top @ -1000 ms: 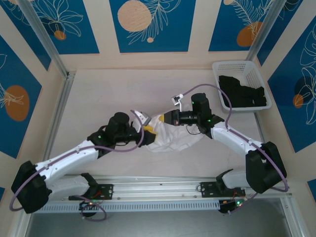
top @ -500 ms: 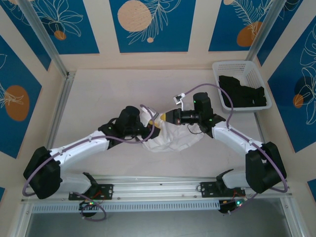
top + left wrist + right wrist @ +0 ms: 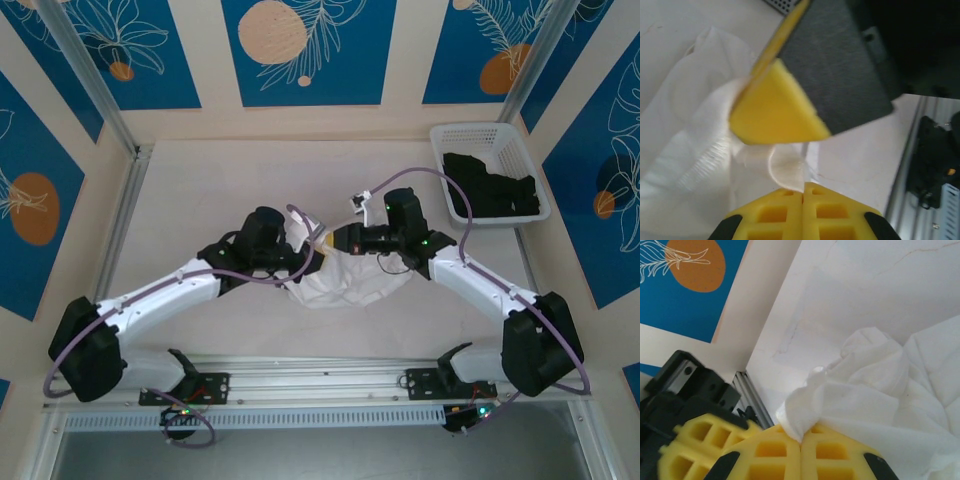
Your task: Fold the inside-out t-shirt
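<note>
The left pincer (image 3: pixel 803 186) and right pincer (image 3: pixel 800 437) each clamp an edge of the t-shirt (image 3: pixel 352 282), bare table (image 3: pixel 200 190) around.

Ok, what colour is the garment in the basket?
The garment is black, in a white basket. The top external view shows it best.

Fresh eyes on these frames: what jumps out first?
The two arms meet almost tip to tip at mid-table. There the left pincer and the right pincer are each shut on a pinch of the crumpled white t-shirt. After that, the eye goes to the white basket at the table's far right corner, with a black garment lying in it.
</note>
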Robot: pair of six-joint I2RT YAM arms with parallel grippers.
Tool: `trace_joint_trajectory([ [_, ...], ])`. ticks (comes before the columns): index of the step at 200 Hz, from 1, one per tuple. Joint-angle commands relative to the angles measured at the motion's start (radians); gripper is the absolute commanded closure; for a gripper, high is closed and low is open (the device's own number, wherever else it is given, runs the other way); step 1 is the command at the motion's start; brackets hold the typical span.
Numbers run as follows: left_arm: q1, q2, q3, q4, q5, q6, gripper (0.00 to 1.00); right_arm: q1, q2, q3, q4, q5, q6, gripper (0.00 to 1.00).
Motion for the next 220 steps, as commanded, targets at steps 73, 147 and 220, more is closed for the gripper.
trace_joint_trajectory([
  [73, -0.043, -0.118, -0.029, 0.07, 0.256, -0.229, 1.0, -0.001, 0.003, 0.122, -0.136, -0.01, -0.124, 1.0],
  [147, -0.181, 0.064, 0.009, 0.03, 0.165, -0.148, 0.87, -0.054, -0.01, 0.032, -0.001, -0.188, -0.042, 1.0],
  [220, -0.169, -0.021, 0.001, -0.128, -0.007, -0.048, 0.63, -0.087, -0.055, -0.027, 0.011, -0.196, -0.062, 1.0],
])
